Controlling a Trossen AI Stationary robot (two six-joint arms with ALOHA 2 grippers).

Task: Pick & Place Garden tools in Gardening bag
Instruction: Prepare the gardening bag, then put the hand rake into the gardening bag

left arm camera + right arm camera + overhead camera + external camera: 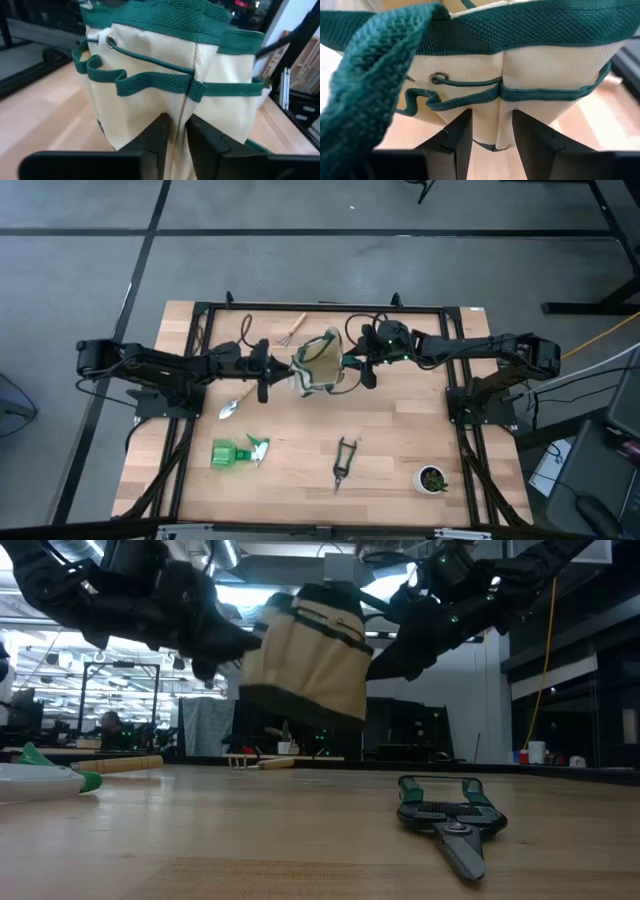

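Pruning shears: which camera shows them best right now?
The low view: the pruning shears lie close and large on the table. The high view shows them small, near the front edge. Neither wrist view shows them, only the bag.

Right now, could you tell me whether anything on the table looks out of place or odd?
Yes: the gardening bag is off the table, held up between the left gripper and right gripper, only the left one pinching a fold of its side. It hangs tilted and crumpled. The spray bottle lies on its side; no tool is visibly inside the bag.
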